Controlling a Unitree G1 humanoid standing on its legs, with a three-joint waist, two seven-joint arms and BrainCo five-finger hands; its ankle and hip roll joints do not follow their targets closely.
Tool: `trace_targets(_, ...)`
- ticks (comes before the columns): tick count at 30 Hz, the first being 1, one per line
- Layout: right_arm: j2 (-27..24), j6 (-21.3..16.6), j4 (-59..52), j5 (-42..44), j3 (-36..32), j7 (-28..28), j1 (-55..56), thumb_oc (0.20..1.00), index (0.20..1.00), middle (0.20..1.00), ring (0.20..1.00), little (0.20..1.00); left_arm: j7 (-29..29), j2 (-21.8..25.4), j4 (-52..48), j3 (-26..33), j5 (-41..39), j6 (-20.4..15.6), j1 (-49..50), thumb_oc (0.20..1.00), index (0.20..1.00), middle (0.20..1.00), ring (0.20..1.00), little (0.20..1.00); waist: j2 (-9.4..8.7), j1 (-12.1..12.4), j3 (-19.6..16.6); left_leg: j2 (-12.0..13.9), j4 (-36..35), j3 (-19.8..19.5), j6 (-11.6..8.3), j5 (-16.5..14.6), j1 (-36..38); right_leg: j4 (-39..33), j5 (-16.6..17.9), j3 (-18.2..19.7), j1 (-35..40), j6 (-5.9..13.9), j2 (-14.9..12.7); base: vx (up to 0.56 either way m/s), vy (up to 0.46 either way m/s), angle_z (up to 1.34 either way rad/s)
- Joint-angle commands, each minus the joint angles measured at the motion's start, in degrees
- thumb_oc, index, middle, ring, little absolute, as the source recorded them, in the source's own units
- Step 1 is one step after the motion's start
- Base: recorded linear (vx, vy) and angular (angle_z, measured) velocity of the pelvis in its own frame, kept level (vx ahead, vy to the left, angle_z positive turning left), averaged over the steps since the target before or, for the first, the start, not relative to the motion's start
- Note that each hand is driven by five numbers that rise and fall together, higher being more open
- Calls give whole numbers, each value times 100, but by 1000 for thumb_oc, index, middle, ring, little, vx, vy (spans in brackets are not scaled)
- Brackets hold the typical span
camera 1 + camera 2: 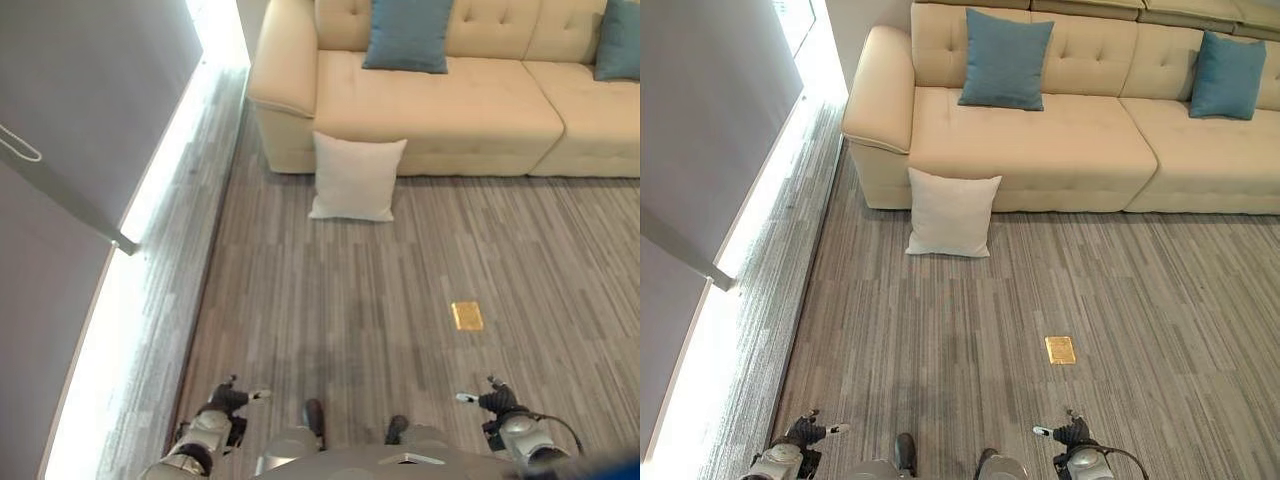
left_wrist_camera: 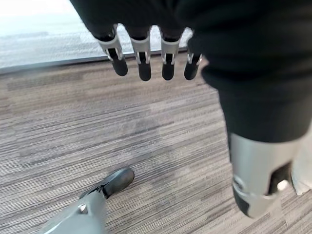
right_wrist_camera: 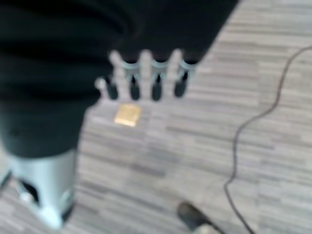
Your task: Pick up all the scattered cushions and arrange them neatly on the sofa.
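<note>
Left hand: my left hand [image 1: 228,398] hung low at the near edge of the head views, over the striped grey floor [image 1: 350,300]; its fingers [image 2: 144,66] were straight and relaxed, holding nothing.
Right hand: my right hand [image 1: 495,400] hung at the same height on the other side, fingers [image 3: 156,83] likewise extended and empty.
White cushion: one white cushion [image 1: 355,177] stood on the floor, leaning upright against the front of the sofa [image 1: 440,110], below the seat nearest the sofa's left arm and well ahead of both my hands.
Blue cushions: one blue cushion [image 1: 408,35] was propped against the backrest on that same seat, above the white one; a second blue cushion [image 1: 1227,75] leaned against the backrest farther right, on the next seat.
Sofa: cream, with a tufted backrest, it ran across the far side of the room.
Floor plate: a small brass-coloured plate [image 1: 467,316] lay flat in the floor, ahead of my right hand and apart from the sofa.
Wall: a grey wall [image 1: 80,120] ran along my left, with a bright strip of light [image 1: 150,210] where it met the floor.
</note>
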Motion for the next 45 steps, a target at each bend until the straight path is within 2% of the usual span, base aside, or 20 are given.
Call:
trace_targets(1, -170, -29, 153, -4, 141, -42, -67, 1000, 1000, 1000, 1000, 1000, 106, -114, 147, 4, 145, -160, 9, 1000, 1000, 1000, 1000, 1000, -39, -22, -107, -220, 115, -741, -318, -212, -191, -651, 376, 20, 147, -99, 310, 107, -86, 39)
trace_targets(8, -159, -95, 228, 120, 37, -36, 83, 1000, 1000, 1000, 1000, 1000, 56, -193, 209, 19, 135, -123, 112, 1000, 1000, 1000, 1000, 1000, -80, -48, -223, -173, 165, -970, -420, -311, -100, -928, 330, 11, 473, -225, 428, 92, -101, 43)
trace_targets(11, -158, -147, 193, 213, -33, -42, 143, 1000, 1000, 1000, 1000, 1000, 54, -216, 211, 30, 64, -117, 125, 1000, 1000, 1000, 1000, 1000, -143, -83, -158, -143, 675, -1071, -508, -464, -270, -986, 294, -95, 571, -319, 431, 59, -133, 52)
trace_targets(12, -172, -184, 149, 273, -53, -38, 133, 1000, 1000, 1000, 1000, 1000, 36, -231, 197, 50, -33, -123, 125, 1000, 1000, 1000, 1000, 1000, -211, -84, -83, -160, 1213, -1056, -615, -577, -516, -1065, 273, -193, 680, -388, 404, 62, -128, 72)
trace_targets(14, -196, -197, 104, 329, -49, -61, 94, 1000, 1000, 1000, 1000, 1000, 60, -252, 195, 69, -121, -127, 116, 1000, 1000, 1000, 1000, 1000, -248, -43, 0, -128, 1531, -1010, -662, -515, -835, -1132, 233, -250, 773, -422, 341, 67, -62, 54)
trace_targets(19, -253, -167, -27, 313, 20, -128, 78, 1000, 1000, 1000, 1000, 1000, 83, -239, 239, 55, -89, -93, 203, 1000, 1000, 1000, 1000, 1000, -247, 134, -13, -65, 1302, -987, -651, -96, -1608, -1245, 60, -158, 980, -439, 406, 156, 6, 17)
trace_targets(22, -199, -155, -40, 322, -34, -127, 123, 1000, 1000, 1000, 1000, 1000, 94, -259, 292, 158, -132, -67, 297, 1000, 1000, 1000, 1000, 1000, -215, 157, -146, -43, 1165, -998, -620, -69, -1494, -1235, -98, -22, 1114, -418, 433, 260, 106, -29)
trace_targets(24, -151, -157, -92, 341, -82, -124, 126, 1000, 1000, 1000, 1000, 1000, 107, -262, 339, 167, -43, -29, 369, 1000, 1000, 1000, 1000, 1000, -230, 171, -245, -95, 1070, -931, -512, -145, -1306, -978, -136, 74, 1124, -321, 314, 398, 225, -98)
trace_targets(26, -123, -116, -106, 224, -20, -72, 91, 1000, 1000, 1000, 1000, 1000, 93, -230, 330, 102, 70, -17, 336, 1000, 1000, 1000, 1000, 1000, -211, 167, -263, -183, 1004, -835, -344, -350, -1023, -291, -56, 100, 915, -138, 159, 340, 224, -66)
trace_targets(29, -132, -86, -165, 190, 22, -82, 22, 1000, 1000, 1000, 1000, 1000, 115, -173, 193, 42, 38, -13, 230, 1000, 1000, 1000, 1000, 1000, -129, 97, -110, -224, 986, -794, -162, -477, -806, 918, 521, 153, 322, 58, 48, 126, 124, -37)
trace_targets(31, -138, -93, -204, 197, 20, -113, -34, 1000, 1000, 1000, 1000, 1000, 144, -156, 133, 9, 4, -28, 178, 1000, 1000, 1000, 1000, 1000, -9, 44, -21, -178, 893, -753, -113, -542, -604, 1412, 654, 11, -101, 59, -14, 137, 110, -3)
trace_targets(32, -139, -92, -204, 197, 20, -113, -35, 1000, 1000, 1000, 1000, 1000, 144, -157, 133, 9, 4, -28, 178, 1000, 1000, 1000, 1000, 1000, -12, 43, -15, -183, 890, -754, -113, -544, -596, 1427, 642, 11, -100, 60, -20, 296, 120, 10)
trace_targets(35, -175, -81, -144, 90, 89, -118, -92, 1000, 1000, 1000, 1000, 1000, 131, -145, 93, -19, 38, -59, 157, 1000, 1000, 1000, 1000, 1000, 77, -42, 25, -198, 650, -789, -131, -711, -130, 737, 488, -433, -506, -63, -31, 307, 0, -17)
trace_targets(36, -183, -61, -141, 72, 106, -111, -117, 1000, 1000, 1000, 1000, 1000, 128, -150, 91, -25, 41, -63, 145, 1000, 1000, 1000, 1000, 1000, 72, -75, 34, -219, 582, -809, -145, -744, -16, 468, 541, -553, -575, -64, -33, 426, -100, -21)
trace_targets(37, -196, -33, -124, 11, 144, -106, -112, 1000, 1000, 1000, 1000, 1000, 129, -165, 119, -44, 75, -75, 112, 1000, 1000, 1000, 1000, 1000, 20, -182, 49, -298, 508, -920, -180, -838, 234, -143, 739, -623, -751, -28, 64, 337, -81, -5)
trace_targets(39, -218, 0, -98, -36, 147, -58, -66, 1000, 1000, 1000, 1000, 1000, 114, -160, 111, -45, 100, -103, 73, 1000, 1000, 1000, 1000, 1000, 20, -288, 62, -306, 472, -1044, -220, -968, 465, -424, 850, -568, -874, 31, 149, 393, -113, 2)
trace_targets(42, -211, -20, -29, -46, 170, -23, 76, 1000, 1000, 1000, 1000, 1000, 62, -193, 152, -98, 214, -137, 74, 1000, 1000, 1000, 1000, 1000, -26, -367, -43, -299, 630, -1146, -326, -1175, 645, -656, 783, -374, -567, -145, 273, 323, -137, 57)
trace_targets(43, -212, -20, -29, -46, 171, -24, 79, 1000, 1000, 1000, 1000, 1000, 62, -193, 151, -98, 214, -138, 77, 1000, 1000, 1000, 1000, 1000, -22, -368, -41, -294, 632, -1147, -328, -1181, 651, -659, 781, -376, -559, -147, 278, 344, -242, 75)
trace_targets(44, -230, -73, -5, 19, 139, -21, 93, 1000, 1000, 1000, 1000, 1000, 17, -252, 149, -114, 161, -129, 80, 1000, 1000, 1000, 1000, 1000, -44, -363, -63, -106, 1796, -1000, -699, -738, 237, -812, 720, -366, -143, -319, 349, 221, -185, 92)
trace_targets(45, -227, -74, -5, 19, 139, -21, 91, 1000, 1000, 1000, 1000, 1000, 17, -248, 149, -114, 161, -129, 79, 1000, 1000, 1000, 1000, 1000, -56, -372, -78, -119, 1792, -1006, -697, -721, 214, -818, 729, -370, -162, -318, 335, 390, -395, 44)
